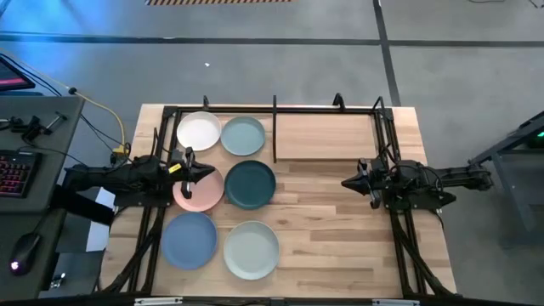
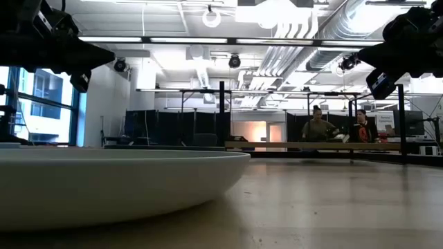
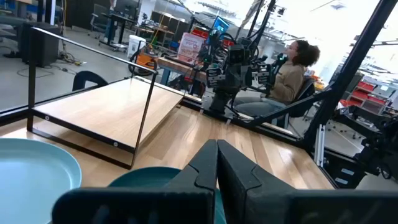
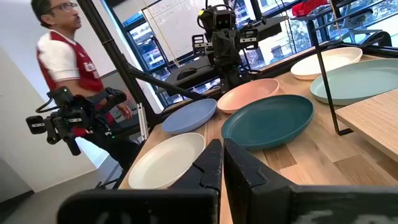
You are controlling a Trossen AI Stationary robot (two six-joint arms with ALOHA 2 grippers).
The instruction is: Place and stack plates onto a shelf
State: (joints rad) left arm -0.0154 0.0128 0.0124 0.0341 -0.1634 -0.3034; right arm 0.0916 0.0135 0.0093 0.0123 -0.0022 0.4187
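We read no writing anywhere; left gripper (image 1: pixel 206 171) hovered clenched and empty above the pink plate (image 1: pixel 197 194), right gripper (image 1: pixel 347 182) clenched, empty, mid-table.

Left claw (image 1: pixel 202 172) closed, raised over bench's left side; right claw (image 1: pixel 347 182) closed, raised over its right side.

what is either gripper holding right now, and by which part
Nothing. The left gripper hangs shut over the pink plate; the right gripper is shut over bare table.
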